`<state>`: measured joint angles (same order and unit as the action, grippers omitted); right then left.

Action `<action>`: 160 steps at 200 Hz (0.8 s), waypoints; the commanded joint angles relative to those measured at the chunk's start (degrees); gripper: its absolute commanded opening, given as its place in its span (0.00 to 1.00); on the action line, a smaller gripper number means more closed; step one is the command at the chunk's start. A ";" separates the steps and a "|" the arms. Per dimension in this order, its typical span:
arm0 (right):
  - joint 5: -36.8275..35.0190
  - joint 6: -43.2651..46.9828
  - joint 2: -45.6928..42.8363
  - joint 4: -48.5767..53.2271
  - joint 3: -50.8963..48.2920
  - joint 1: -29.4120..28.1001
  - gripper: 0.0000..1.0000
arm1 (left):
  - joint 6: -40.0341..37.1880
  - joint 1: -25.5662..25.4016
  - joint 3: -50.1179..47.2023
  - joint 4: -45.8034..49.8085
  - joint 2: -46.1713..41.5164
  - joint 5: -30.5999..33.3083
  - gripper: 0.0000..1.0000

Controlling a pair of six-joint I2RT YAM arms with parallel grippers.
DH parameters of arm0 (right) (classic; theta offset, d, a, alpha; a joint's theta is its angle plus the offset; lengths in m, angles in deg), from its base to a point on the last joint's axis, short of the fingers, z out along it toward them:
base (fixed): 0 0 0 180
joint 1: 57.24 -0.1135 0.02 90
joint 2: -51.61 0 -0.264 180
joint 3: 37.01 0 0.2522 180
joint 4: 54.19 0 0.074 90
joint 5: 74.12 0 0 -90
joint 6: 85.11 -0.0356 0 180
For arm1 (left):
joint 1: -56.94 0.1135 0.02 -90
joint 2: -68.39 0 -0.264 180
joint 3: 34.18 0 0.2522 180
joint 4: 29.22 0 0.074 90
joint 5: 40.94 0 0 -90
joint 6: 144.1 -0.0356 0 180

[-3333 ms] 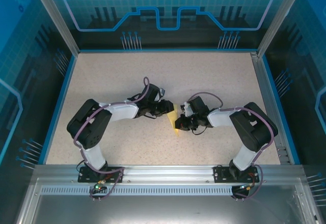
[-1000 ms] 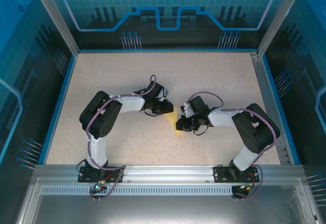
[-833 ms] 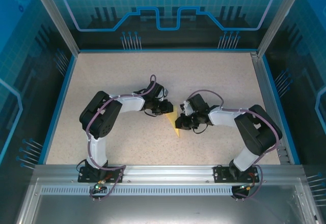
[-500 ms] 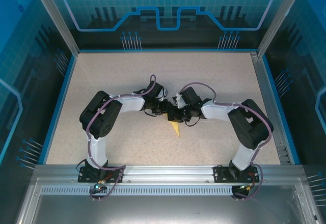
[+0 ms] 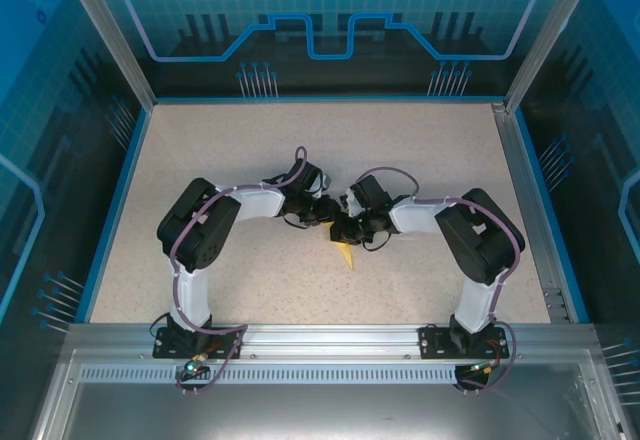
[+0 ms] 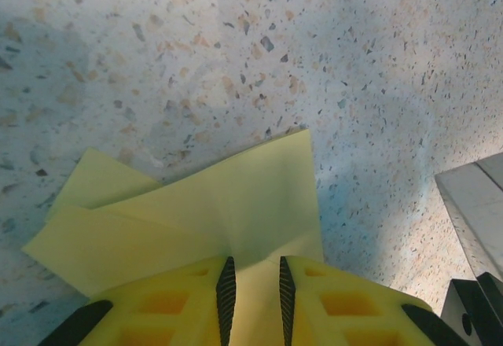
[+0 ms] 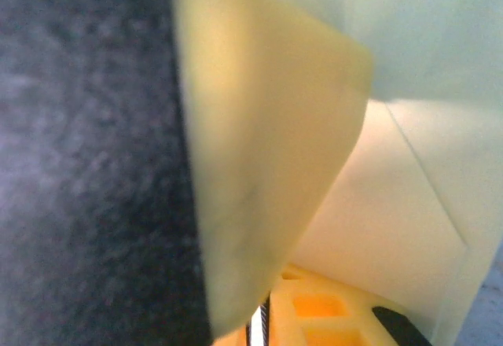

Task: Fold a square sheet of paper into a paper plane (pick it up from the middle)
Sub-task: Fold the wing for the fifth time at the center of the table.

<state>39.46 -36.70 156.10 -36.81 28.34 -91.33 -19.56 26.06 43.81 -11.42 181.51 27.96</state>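
Note:
The square sheet of paper (image 5: 345, 253), pale yellow and folded into layered flaps, lies mid-table; only its pointed near end shows from above. My left gripper (image 5: 327, 212) is on its far end. In the left wrist view the folded paper (image 6: 236, 204) fans out ahead, a strip of it running between the yellow fingers (image 6: 169, 307), with the left gripper (image 6: 253, 283) partly open around it. My right gripper (image 5: 346, 228) hangs over the paper, close against the left one. A curled flap (image 7: 259, 165) hides most of the right gripper (image 7: 259, 326); just a thin slit shows between its pads.
The speckled table (image 5: 300, 150) is ringed by a blue rim and glass walls (image 5: 110, 140). A metal rail (image 5: 330, 340) carries both arm bases at the near edge. A grey and black part of the other arm (image 6: 471, 204) sits at the right of the left wrist view.
The right gripper has slid left across the paper until it meets the left gripper, covering most of the sheet from above. The left arm has shifted right and its gripper has come down.

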 commanded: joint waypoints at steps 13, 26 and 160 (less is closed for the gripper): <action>3.08 2.67 -2.82 5.98 -3.37 -0.54 0.15 | 0.62 0.02 0.02 3.24 3.30 1.99 0.26; 3.14 3.08 -2.87 6.33 -4.40 -0.54 0.15 | 0.71 0.02 0.01 3.25 3.47 2.03 0.26; 2.69 6.67 -13.55 12.34 -4.46 -2.09 0.20 | 0.05 0.02 0.10 3.61 3.02 1.51 0.26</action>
<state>40.35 -32.13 144.67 -28.70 20.52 -91.50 -19.54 25.98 44.03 -11.38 181.75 27.33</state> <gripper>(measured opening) 0.189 0.262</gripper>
